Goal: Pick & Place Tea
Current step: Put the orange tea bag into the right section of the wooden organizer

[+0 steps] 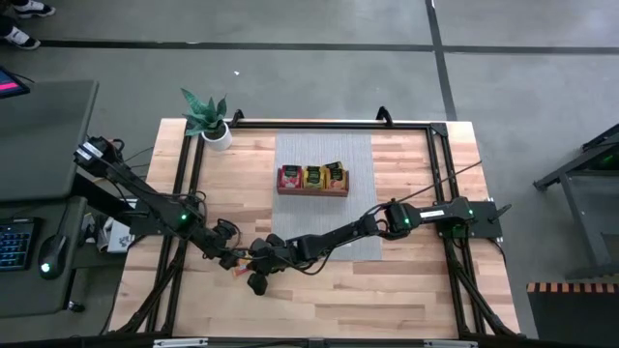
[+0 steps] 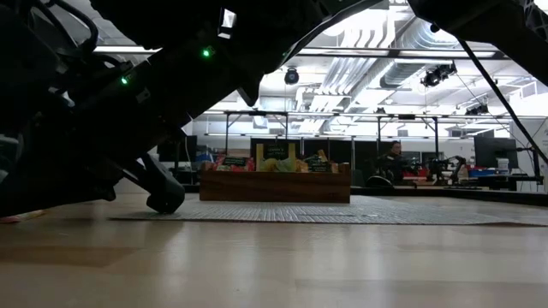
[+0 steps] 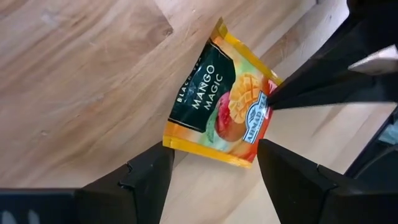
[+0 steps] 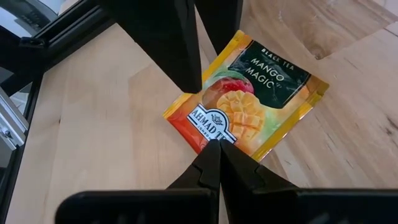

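Observation:
A yellow-orange tea packet (image 3: 217, 99) printed "Mango Magic" sits between my two grippers near the table's front left. My right gripper (image 4: 216, 146) is shut on its edge and reaches in from the table's right (image 1: 259, 259). My left gripper (image 3: 212, 148) is open, with one finger beside each corner of the packet's adjoining edge. In the right wrist view its two dark fingers (image 4: 180, 50) come down over the packet. Other tea packets stand in the brown wooden tray (image 1: 312, 180) on the grey mat. My right gripper pinches the packet's edge at the labelled end (image 4: 214, 135), near the middle of that side, between its two fingertips. The fingers slant down from the table's right. The packet sits tilted in the hold. My left gripper's fingers (image 3: 155, 168) stand close to the packet's corners; whether they touch it I cannot tell.
The tray (image 2: 274, 184) stands on the grey mat (image 1: 324, 227) at the table's middle back. A potted plant (image 1: 208, 121) sits at the far left corner. Black frame rails (image 1: 189, 164) run along the table's sides. Bare wood lies along the near edge.

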Motion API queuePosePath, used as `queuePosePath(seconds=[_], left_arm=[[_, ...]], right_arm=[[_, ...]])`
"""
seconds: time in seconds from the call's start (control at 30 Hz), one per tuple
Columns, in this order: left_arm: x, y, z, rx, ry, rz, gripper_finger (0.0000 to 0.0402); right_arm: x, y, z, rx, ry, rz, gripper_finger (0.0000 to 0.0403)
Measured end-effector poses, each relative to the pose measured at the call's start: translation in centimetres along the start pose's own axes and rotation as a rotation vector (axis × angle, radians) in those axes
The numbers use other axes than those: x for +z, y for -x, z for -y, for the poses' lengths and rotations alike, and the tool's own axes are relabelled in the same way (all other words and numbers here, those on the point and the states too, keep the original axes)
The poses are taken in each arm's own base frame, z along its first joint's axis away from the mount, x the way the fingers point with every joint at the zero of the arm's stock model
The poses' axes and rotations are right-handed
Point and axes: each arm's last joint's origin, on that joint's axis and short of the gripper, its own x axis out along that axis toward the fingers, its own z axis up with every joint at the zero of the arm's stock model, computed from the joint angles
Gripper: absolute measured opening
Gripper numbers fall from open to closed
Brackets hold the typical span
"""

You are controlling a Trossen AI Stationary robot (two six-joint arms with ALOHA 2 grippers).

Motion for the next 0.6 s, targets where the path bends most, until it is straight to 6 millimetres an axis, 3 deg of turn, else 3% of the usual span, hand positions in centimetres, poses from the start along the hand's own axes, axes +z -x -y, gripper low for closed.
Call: queuePosePath(seconds=[0.43, 0.6], left_arm=[[0.33, -0.12, 0.06, -0.017, 0.137, 0.115, 0.0235], [0.48, -0.12, -0.05, -0.012, 0.165, 0.166, 0.0192]], right_arm=[[0.03, 0.00, -0.03, 0.004, 0.002, 0.003, 0.0000], [0.02, -0.01, -0.03, 0.005, 0.004, 0.002, 0.0000]])
